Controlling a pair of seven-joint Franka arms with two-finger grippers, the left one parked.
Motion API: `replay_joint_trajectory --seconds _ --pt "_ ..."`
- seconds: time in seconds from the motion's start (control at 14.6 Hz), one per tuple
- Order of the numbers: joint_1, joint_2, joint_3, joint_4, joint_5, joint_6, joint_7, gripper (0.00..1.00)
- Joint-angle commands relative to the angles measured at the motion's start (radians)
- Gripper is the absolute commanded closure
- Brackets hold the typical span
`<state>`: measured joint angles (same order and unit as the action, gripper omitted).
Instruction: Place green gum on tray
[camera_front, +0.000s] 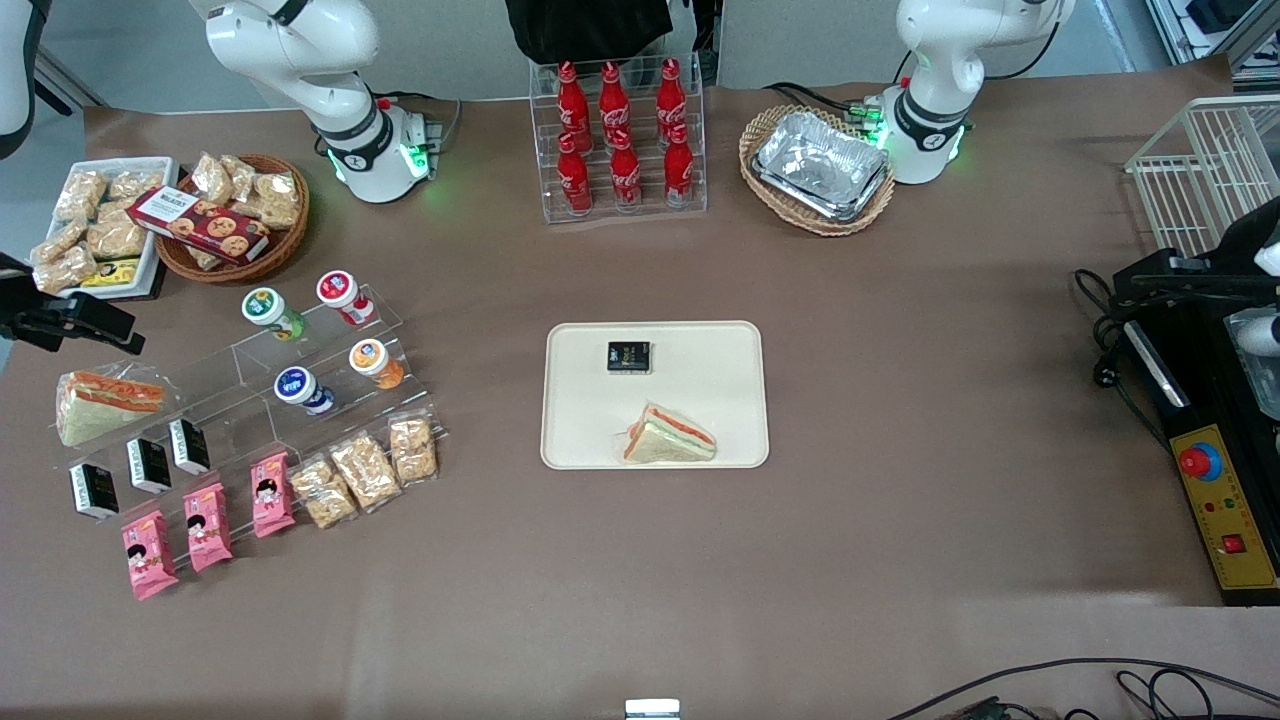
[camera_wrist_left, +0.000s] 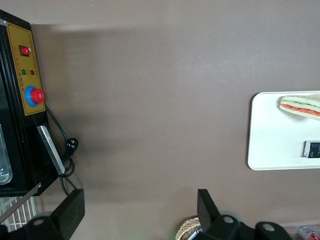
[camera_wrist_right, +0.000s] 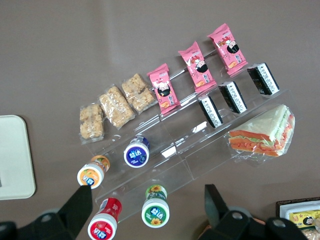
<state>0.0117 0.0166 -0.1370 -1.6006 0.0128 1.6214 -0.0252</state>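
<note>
Green gum (camera_wrist_right: 155, 212), likely light, rigid and slick, sits on an acrylic rack below the spread pincer (camera_wrist_right: 145, 212), best gripped across its body.

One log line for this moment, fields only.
gripper: open, above stand | green gum: on stand, untouched | tray: holds sandwich, black packet

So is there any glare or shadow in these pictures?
Front view: the foil pans glint brightly, and green lights glow at both arm bases. Right wrist view: the gripper, fingers open, hangs above the green gum; the clear shelf throws small reflections. Left wrist view: a soft shadow band crosses the table.
</note>
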Motion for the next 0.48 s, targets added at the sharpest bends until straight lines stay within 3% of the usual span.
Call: replay_joint_trajectory --seconds 0.0,0.14,0.41 --pt "-0.001 -0.009 -0.001 -0.010 -0.004 -0.026 -0.009 0.00" --pt "-0.001 -0.042 -0.001 -0.054 -0.005 -0.018 -0.031 0.00" --pt "-0.002 -0.261 -0.003 -0.373 -0.010 0.136 -0.032 0.00"
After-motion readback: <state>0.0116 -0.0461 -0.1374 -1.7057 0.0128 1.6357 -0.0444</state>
